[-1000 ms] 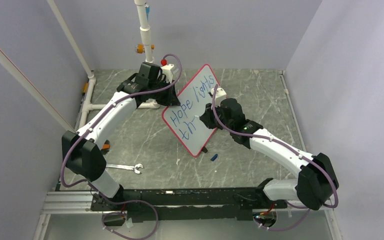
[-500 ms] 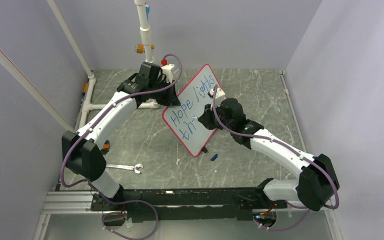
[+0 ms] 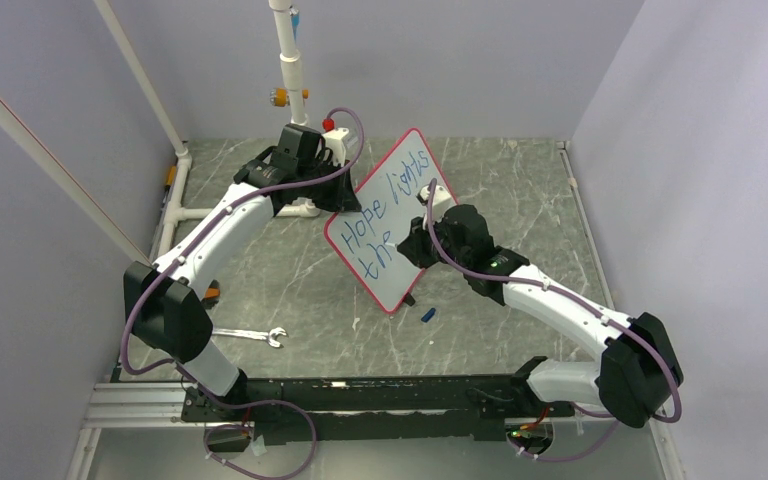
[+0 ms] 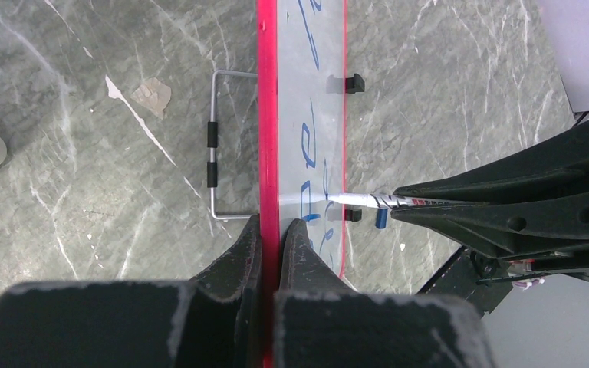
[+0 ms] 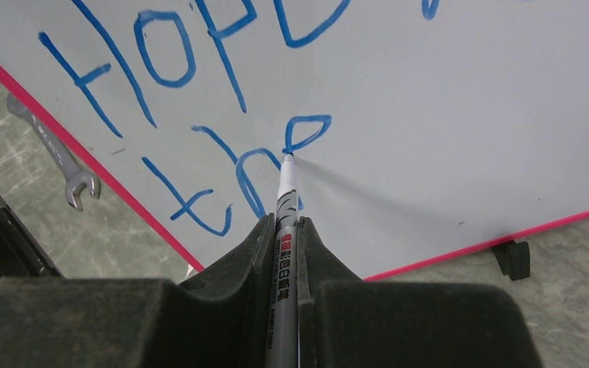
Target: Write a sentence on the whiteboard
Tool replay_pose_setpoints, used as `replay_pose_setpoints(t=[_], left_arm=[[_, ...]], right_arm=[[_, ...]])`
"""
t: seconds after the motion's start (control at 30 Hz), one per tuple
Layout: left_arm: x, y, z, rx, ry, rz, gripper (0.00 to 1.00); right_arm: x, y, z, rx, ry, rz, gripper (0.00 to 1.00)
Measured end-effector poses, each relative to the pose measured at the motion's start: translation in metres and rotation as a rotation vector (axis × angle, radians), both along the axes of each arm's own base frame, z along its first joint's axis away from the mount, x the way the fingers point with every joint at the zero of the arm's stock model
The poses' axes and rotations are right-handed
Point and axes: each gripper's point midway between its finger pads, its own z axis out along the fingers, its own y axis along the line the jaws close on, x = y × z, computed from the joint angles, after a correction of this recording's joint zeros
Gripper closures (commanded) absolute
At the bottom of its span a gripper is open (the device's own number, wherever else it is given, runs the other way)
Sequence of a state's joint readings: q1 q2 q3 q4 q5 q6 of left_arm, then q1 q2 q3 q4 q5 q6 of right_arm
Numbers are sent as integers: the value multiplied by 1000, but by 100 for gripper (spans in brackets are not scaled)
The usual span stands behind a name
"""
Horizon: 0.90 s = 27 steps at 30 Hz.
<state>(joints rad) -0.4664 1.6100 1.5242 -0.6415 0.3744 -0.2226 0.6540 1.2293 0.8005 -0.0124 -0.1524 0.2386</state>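
The whiteboard [image 3: 400, 215], white with a thin red border, stands upright and tilted on the table. My left gripper [image 3: 345, 200] is shut on its red edge [image 4: 268, 153], one jaw on each face. The sentence [image 3: 385, 215] in blue marker reads "Hope lights" with "the" [image 5: 238, 180] below. My right gripper [image 3: 408, 240] is shut on a grey marker [image 5: 285, 230], whose tip touches the board at the "e" [image 5: 303, 132]. The marker also shows in the left wrist view [image 4: 376, 201], meeting the board's face.
A blue marker cap [image 3: 428, 314] lies on the table in front of the board. A wrench [image 3: 250, 335] lies near the left arm's base. A white post [image 3: 290, 60] stands at the back. Walls close in both sides.
The right gripper has moved down the board with the marker, and the second line has grown from "th" with a dash to "the". The left arm has not moved.
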Motion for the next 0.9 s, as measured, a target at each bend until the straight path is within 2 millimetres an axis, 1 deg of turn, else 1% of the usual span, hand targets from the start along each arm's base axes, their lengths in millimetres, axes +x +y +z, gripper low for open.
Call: replay_pose_setpoints(t=[0.23, 0.37, 0.57, 0.63, 0.77, 0.83, 0.9], left_arm=[[0, 0, 0, 0, -1, 1, 100], [0, 0, 0, 0, -1, 1, 100], [0, 0, 0, 0, -1, 0, 100], [0, 0, 0, 0, -1, 0, 100], [0, -1, 1, -2, -2, -3, 100], [-1, -2, 1, -3, -3, -4, 100], [-1, -2, 2, -3, -4, -5, 100]], right_arm=[[-4, -5, -9, -18, 12, -12, 100], [-3, -9, -12, -35, 15, -32, 100], [0, -19, -22, -87, 32, -81, 100], [3, -21, -23, -102, 37, -95, 100], [12, -21, -13, -118, 21, -124, 100], [19, -21, -2, -113, -1, -141, 100], [26, -19, 15, -95, -36, -159, 100]])
